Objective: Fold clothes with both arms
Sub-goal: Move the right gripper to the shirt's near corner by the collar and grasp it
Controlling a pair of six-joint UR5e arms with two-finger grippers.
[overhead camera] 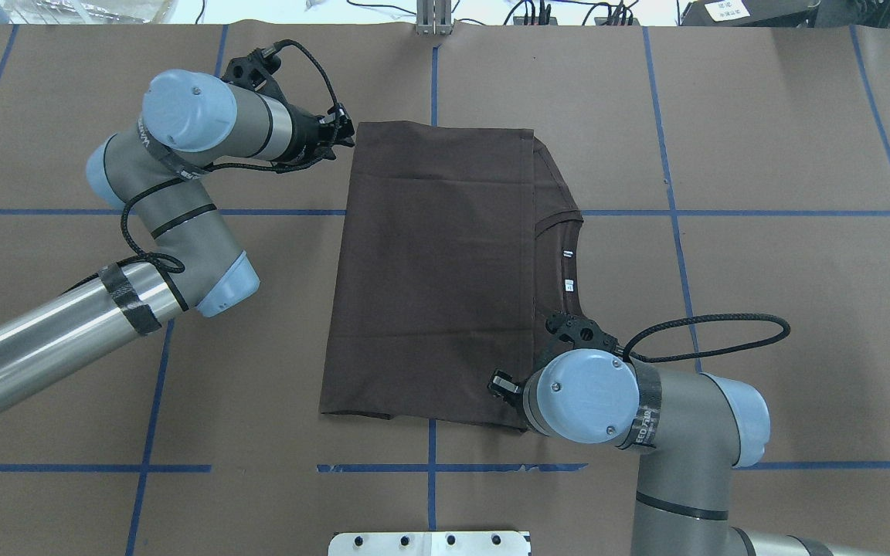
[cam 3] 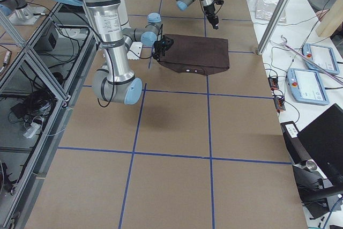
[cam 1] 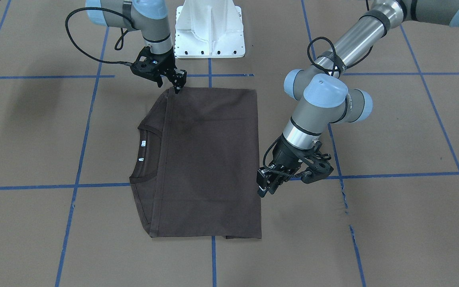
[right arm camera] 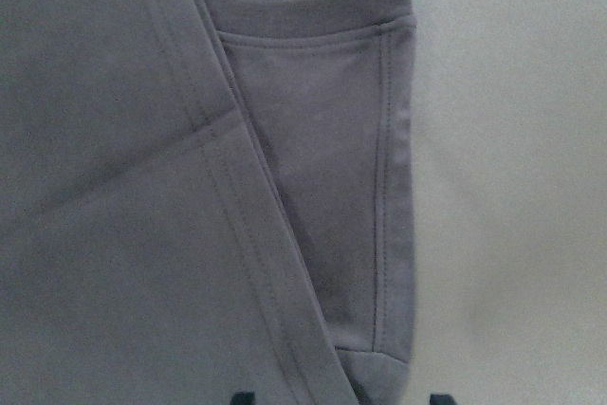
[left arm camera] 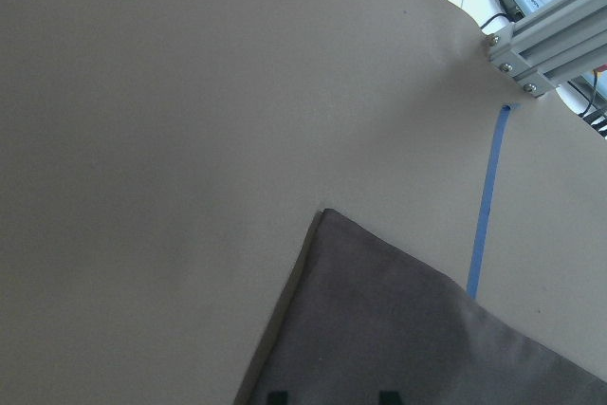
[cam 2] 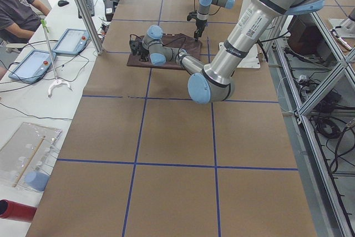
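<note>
1. A dark brown T-shirt (cam 1: 209, 159) lies flat near the middle of the table (cam 1: 393, 239), folded into a rough rectangle.
2. Its collar (cam 1: 149, 128) points toward the robot's right side. Two small white tags (cam 1: 143, 142) show inside the neck opening.
3. The lower part of the shirt is folded up over the chest, so a straight hem edge runs across just beside the collar. A folded-in sleeve shows under that edge in the right wrist view.
4. The left arm (cam 1: 325, 99) reaches in from the robot's left. The left pincer (cam 1: 266, 188) hangs over the shirt's far corner on that side.
5. In the left wrist view its two fingertips (left arm camera: 275, 395) stand apart with nothing between them, and the shirt corner lies below. I cannot tell whether they touch the cloth.
6. The right arm (cam 1: 150, 24) bends down near the white base plate (cam 1: 209, 36). The right pincer (cam 1: 171, 83) points down at the shirt's near corner on the collar side, where the hem edge meets the sleeve.
7. In the right wrist view its fingertips (right arm camera: 244, 395) are also spread apart and grip nothing, and the cloth looks close beneath them.
8. The table has a brown covering crossed by blue tape lines (cam 1: 78, 167).
</note>
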